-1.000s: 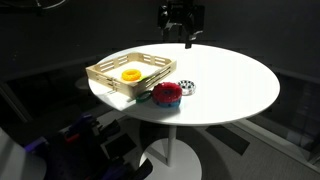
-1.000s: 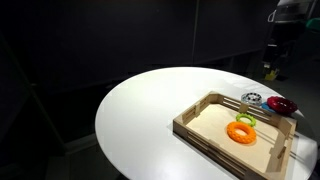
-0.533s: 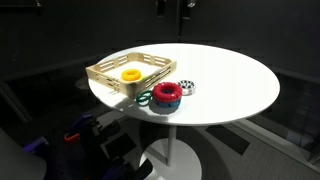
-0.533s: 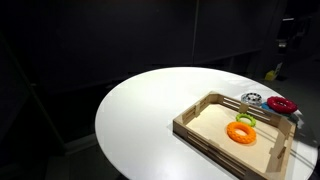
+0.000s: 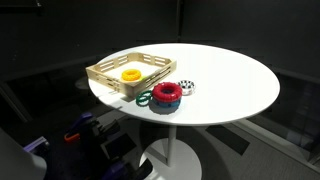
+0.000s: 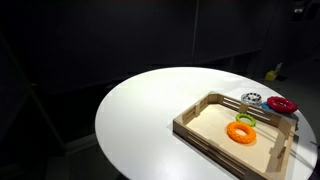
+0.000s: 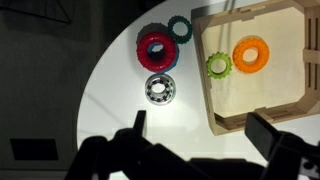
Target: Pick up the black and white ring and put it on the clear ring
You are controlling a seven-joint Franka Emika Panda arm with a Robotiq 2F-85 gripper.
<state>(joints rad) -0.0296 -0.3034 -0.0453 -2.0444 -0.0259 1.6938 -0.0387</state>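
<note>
In the wrist view a small ring [image 7: 160, 89] with pale, see-through and black patches lies on the white table [image 7: 120, 70], just below the red ring [image 7: 155, 50]. It also shows in both exterior views [image 5: 186, 87] [image 6: 250, 99]. I cannot tell whether this is the black and white ring, the clear ring, or one lying on the other. My gripper [image 7: 203, 130] is open and empty, high above the table, with its fingers dark at the bottom of the wrist view. It is out of the first exterior view but still shows at the top right edge of the second.
A wooden tray [image 7: 212, 100] [image 5: 100, 72] [image 6: 195, 128] holds an orange-yellow ring [image 7: 251, 54] and a light green ring [image 7: 219, 66]. The red ring sits on a blue ring. A dark green ring [image 7: 180, 28] lies beside it. The table edge [image 7: 90, 80] is near.
The gripper has risen away from the table and left the first exterior view. The rings and the tray have not moved.
</note>
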